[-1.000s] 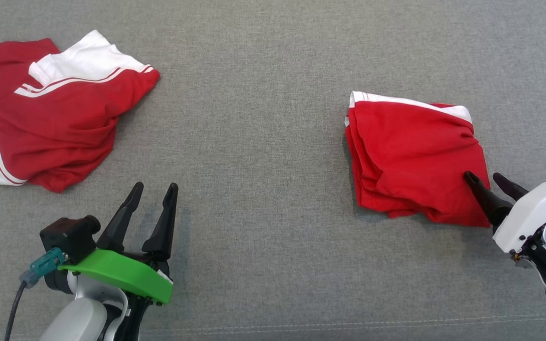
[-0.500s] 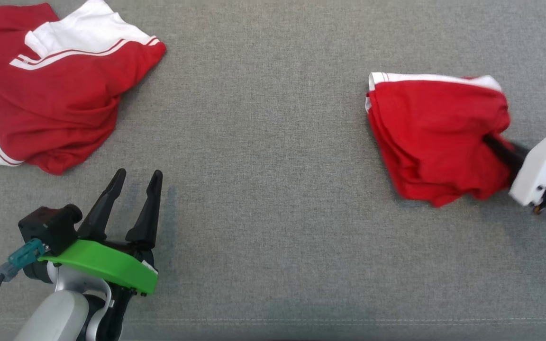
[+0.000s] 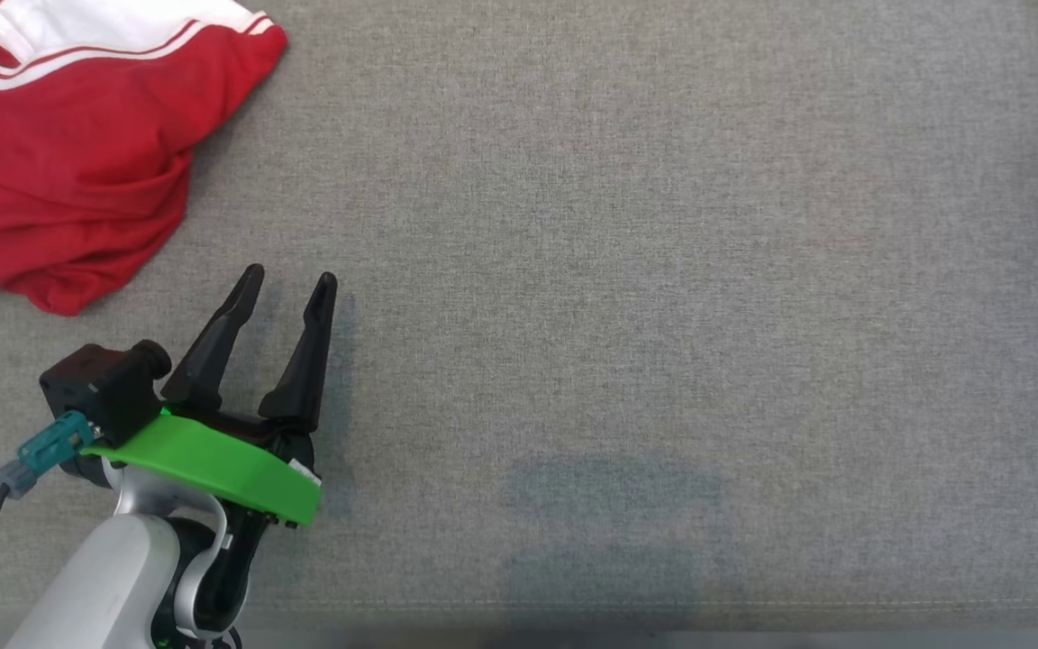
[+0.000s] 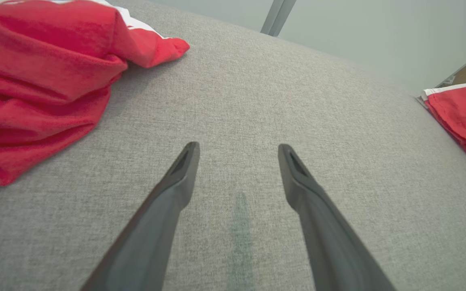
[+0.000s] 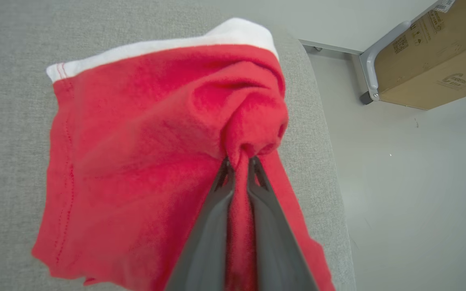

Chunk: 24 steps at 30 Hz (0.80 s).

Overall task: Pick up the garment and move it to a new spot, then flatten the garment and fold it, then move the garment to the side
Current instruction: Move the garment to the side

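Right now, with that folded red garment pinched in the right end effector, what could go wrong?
1. The right end effector grips only a small bunch of the folded garment, so the layers could sag open and undo the fold, or the cloth could slip out.
2. The garment is close to the rounded edge of the grey surface, with floor beyond; set down carelessly, it might slide off.

Left tool hovers low, fingers spread wide, pale forearm rising from the bottom corner. Right tool is pinched tight on the garment.
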### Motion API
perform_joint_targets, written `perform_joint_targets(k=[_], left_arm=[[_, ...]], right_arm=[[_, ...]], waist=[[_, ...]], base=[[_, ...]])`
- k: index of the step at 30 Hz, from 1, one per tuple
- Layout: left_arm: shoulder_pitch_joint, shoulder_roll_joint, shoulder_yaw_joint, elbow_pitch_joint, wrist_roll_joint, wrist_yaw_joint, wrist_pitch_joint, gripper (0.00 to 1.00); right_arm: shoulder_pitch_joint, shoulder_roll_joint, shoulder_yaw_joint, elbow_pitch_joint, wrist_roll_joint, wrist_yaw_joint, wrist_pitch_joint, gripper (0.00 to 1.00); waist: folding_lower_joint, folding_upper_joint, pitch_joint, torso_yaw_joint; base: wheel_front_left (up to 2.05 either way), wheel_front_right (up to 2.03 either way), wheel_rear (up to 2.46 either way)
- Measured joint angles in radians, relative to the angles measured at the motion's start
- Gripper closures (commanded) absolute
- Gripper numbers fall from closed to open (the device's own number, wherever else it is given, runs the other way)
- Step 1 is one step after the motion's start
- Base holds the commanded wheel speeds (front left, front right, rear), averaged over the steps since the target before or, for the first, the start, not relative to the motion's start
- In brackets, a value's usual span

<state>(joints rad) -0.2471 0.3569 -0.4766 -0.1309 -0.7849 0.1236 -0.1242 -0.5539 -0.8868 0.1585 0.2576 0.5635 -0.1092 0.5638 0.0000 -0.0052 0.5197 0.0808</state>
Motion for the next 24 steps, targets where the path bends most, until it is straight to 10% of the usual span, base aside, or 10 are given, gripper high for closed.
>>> perform_joint_targets(k=[5,6,7,8,24], left_arm=[[0.003,-0.015,0.015,-0.001,-0.003,0.000,0.000,0.00],[0.003,-0.016,0.018,-0.001,-0.003,0.000,0.000,0.00],[0.003,-0.015,0.021,-0.001,-0.002,0.000,-0.001,0.00],[0.003,-0.015,0.023,0.000,-0.002,0.000,-0.002,0.00],[0.003,-0.051,0.024,0.065,-0.007,-0.002,-0.058,0.00]], right_arm=[[0.000,0.040,-0.026,0.055,-0.003,-0.009,-0.035,1.00],[0.000,0.050,-0.027,0.066,-0.008,-0.009,-0.048,0.71],[0.000,0.057,-0.029,0.073,-0.014,-0.009,-0.061,0.17],[0.001,0.062,-0.034,0.082,-0.019,-0.009,-0.070,0.00],[0.009,0.099,-0.100,0.084,-0.121,-0.016,-0.346,0.00]], waist=[[0.0000,0.0000,0.029,-0.007],[0.0000,0.0000,0.033,-0.011],[0.0000,0.0000,0.035,-0.017],[0.0000,0.0000,0.037,-0.023],[0.0000,0.0000,-0.034,-0.090]], base=[[0.00,0.00,0.00],[0.00,0.00,0.00],[0.00,0.00,0.00],[0.00,0.00,0.00],[0.00,0.00,0.00]])
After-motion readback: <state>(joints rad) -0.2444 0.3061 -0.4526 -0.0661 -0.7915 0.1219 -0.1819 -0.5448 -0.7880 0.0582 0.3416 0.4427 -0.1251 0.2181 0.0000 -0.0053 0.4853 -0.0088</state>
